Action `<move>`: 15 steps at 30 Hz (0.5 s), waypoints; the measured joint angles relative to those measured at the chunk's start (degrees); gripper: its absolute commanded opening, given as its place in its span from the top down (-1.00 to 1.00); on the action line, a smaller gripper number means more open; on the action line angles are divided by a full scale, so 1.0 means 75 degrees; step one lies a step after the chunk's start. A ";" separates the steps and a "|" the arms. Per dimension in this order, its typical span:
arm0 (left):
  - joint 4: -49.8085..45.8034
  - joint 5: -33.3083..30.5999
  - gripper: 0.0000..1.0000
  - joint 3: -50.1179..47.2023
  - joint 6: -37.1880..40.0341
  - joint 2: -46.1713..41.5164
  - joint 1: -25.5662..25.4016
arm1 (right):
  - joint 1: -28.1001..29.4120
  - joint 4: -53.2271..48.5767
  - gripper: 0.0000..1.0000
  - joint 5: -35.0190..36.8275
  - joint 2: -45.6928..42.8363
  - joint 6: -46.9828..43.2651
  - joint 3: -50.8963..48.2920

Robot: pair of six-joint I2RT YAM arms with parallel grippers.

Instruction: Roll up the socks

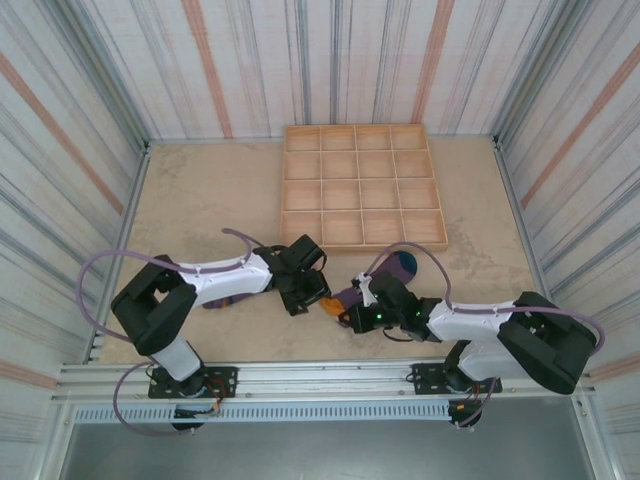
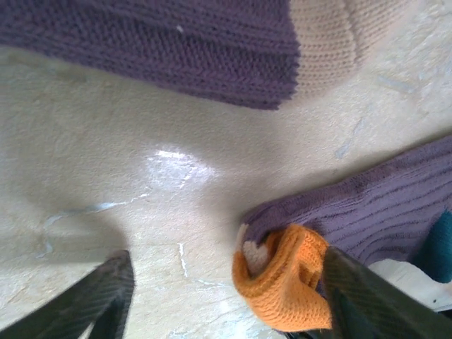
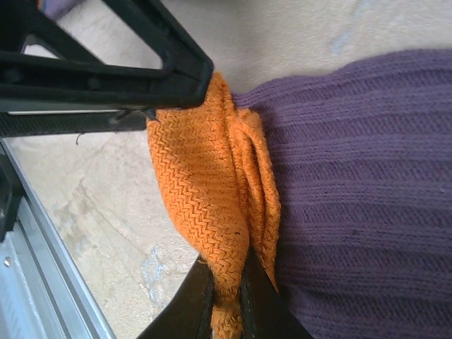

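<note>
**Right jaws clenching the orange cuff, left jaws released**

Nearest you, your right gripper (image 3: 227, 282) is pinching the orange cuff (image 3: 205, 191) of the purple ribbed knit sock (image 3: 353, 176), which is lying unrolled on the beige marbled tabletop (image 2: 141, 176). Just beyond, your left gripper (image 2: 227, 253) is standing wide apart, one finger touching that cuff. The second purple knit sock (image 2: 155, 42), peach-ended, is lying flat nearby. The wooden grid tray (image 1: 362, 187) is sitting farthest back.

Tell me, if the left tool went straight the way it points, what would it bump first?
Probably the bare table just ahead of the left tool; beyond that lies the purple sock with the peach toe. Depth is hard to judge.
</note>
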 measured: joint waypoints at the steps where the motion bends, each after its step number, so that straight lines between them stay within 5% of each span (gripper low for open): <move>1: -0.0032 -0.0076 -0.61 0.0003 0.0012 -0.0035 -0.0041 | -0.0108 0.0096 1.00 -0.0108 -0.0003 0.0111 -0.0064; 15: -0.0318 -0.0580 -0.50 0.0146 0.0274 -0.0111 -0.0393 | -0.1486 0.0251 1.00 -0.1142 -0.0627 0.1416 -0.0699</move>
